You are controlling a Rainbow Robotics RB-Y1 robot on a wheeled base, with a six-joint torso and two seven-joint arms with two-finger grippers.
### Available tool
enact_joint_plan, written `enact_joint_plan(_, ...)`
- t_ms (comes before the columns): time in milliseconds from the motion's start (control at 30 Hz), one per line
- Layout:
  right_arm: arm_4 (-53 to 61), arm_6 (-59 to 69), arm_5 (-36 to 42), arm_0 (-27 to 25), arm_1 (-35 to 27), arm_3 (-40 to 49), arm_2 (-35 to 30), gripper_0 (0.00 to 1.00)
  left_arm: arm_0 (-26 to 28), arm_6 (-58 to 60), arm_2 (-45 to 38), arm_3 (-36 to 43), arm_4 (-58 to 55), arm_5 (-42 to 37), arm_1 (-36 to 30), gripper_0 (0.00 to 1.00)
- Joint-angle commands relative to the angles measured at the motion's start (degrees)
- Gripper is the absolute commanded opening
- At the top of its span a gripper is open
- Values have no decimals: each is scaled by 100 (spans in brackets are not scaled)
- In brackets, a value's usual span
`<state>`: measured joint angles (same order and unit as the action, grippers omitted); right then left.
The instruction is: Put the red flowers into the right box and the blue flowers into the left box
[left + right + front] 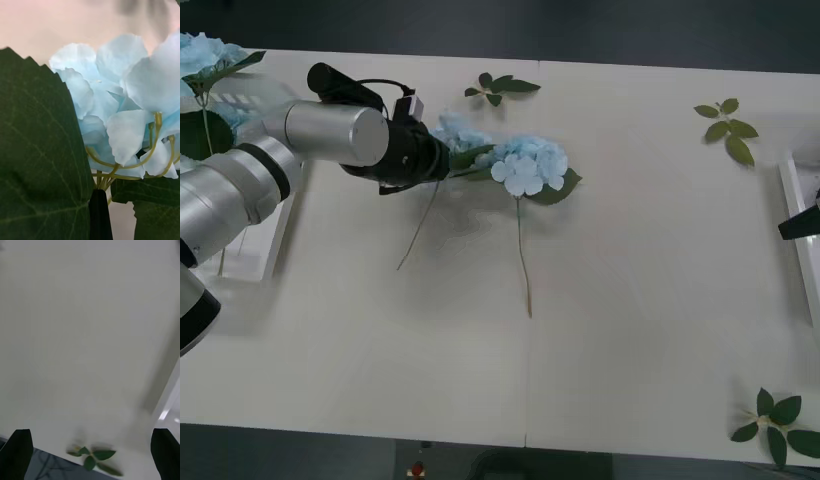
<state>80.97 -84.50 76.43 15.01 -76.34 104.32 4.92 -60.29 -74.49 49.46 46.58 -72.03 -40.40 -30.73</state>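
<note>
the blue flowers (pixel 525 165) lay mid-table in the front view, the left gripper (pixel 442 160) down at their leafy end, likely to lift one toward the left box (pixel 265 250). in the right wrist view, the right gripper (pixel 90 453) hung spread — moving — over a leaf sprig (pixel 92 456). in the left wrist view, petals (pixel 123 112) crowded one dark finger (pixel 100 213); grip unclear.

Pale table (pixel 630 330) against a dark floor (pixel 580 25).
</note>
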Motion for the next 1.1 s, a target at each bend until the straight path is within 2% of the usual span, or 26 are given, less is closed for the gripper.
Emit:
enact_joint_plan(33, -117, -2413, -322, -974, 594, 414, -1002, 91, 17, -629, -323, 97, 49, -442, -170, 0)
enact_joint_plan(167, -55, -4136, -401, -1361, 937, 564, -1432, 91, 26, -945, -472, 97, 40, -750, -302, 0)
enact_joint_plan(400, 525, -6826, -735, -1387, 1623, 274, -1520, 91, 26, -1877, -1149, 97, 75, -1708, -565, 0)
enact_joint_plan(533, 1324, -7050, -937, -1325, 1921, -157, -1441, 91, 35, -2316, -1615, 97, 119, -2253, -636, 0)
enact_joint_plan(700, 2397, -7050, -955, -1018, 1921, -667, -1028, 92, 228, -2633, -1764, 97, 207, -2121, -644, 1)
enact_joint_plan(733, 2537, -7050, -955, -930, 1921, -781, -905, 91, 281, -2641, -1773, 97, 225, -2042, -644, 8)
enact_joint_plan(800, 2748, -7050, -972, -693, 1921, -1027, -624, 91, 342, -2659, -1773, 97, 251, -1928, -644, 65)
enact_joint_plan(833, 2863, -7050, -999, -526, 1913, -1194, -431, 91, 351, -2685, -1773, 97, 277, -1928, -653, 86)
enact_joint_plan(900, 2977, -7050, -1034, -227, 1930, -1475, -114, 91, 351, -2703, -1764, 97, 312, -1919, -653, 99)
enact_joint_plan(1000, 3012, -7050, -1051, 72, 1992, -1783, 132, 91, 351, -2712, -1773, 97, 356, -1919, -644, 100)
enact_joint_plan(1100, 3021, -7050, -1122, 125, 2053, -1827, 141, 91, 369, -2756, -1764, 97, 409, -1928, -618, 100)
